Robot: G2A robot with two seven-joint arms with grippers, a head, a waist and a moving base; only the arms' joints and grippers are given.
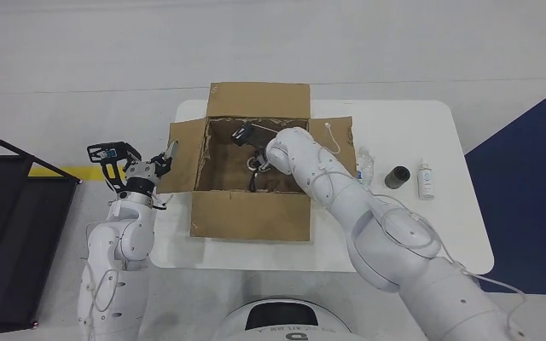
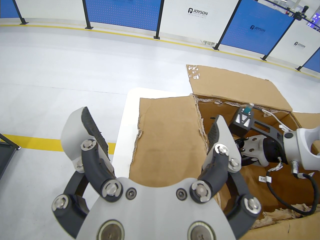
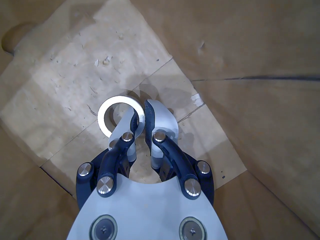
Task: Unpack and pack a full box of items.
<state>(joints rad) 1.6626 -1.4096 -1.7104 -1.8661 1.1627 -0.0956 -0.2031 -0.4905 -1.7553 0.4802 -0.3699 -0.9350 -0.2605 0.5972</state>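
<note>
An open cardboard box (image 1: 247,217) stands on the white table (image 1: 409,243) with its flaps spread out. My right arm reaches down into it. Near the box floor my right gripper (image 3: 142,112) is shut on the rim of a silver ring (image 3: 103,118), one finger inside the ring and the other outside. In the top view the right gripper (image 1: 256,170) is deep in the box. My left gripper (image 2: 152,116) hangs open and holds nothing, beside the box's left flap (image 2: 165,136); the top view shows it (image 1: 165,159) at the table's left edge.
On the table right of the box lie a clear plastic bottle (image 1: 365,162), a dark cylinder (image 1: 396,176) and a white bottle (image 1: 426,179). A white cord (image 1: 331,135) rests on the right flap. A black rack (image 1: 26,213) stands on the floor at the left.
</note>
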